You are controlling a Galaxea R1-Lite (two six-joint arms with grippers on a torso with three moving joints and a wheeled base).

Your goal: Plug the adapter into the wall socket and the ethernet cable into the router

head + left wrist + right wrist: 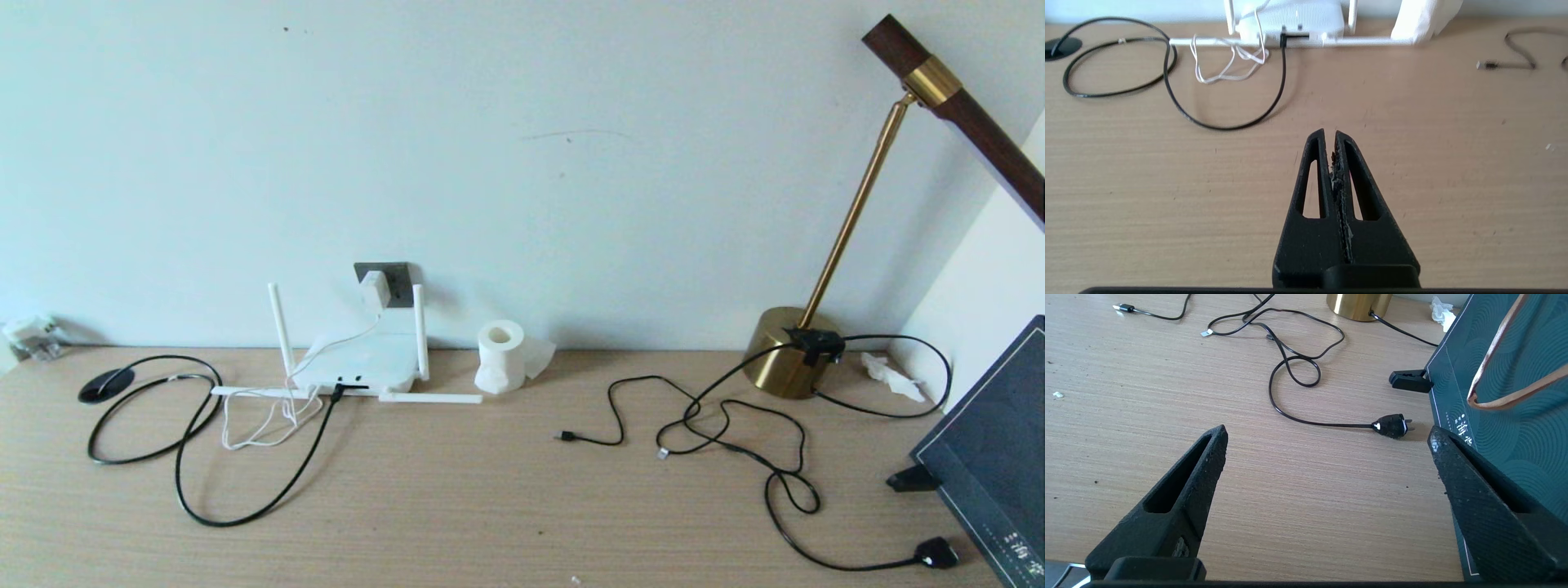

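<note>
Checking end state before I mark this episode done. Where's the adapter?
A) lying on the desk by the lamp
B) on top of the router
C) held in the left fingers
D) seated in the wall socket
D: the adapter sits against the wall socket above the router, its cord hanging down.

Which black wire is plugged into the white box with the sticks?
The ethernet cable on the left, running from the black disc; its plug sits in the router front. The lamp's wires on the right lie loose.
</note>
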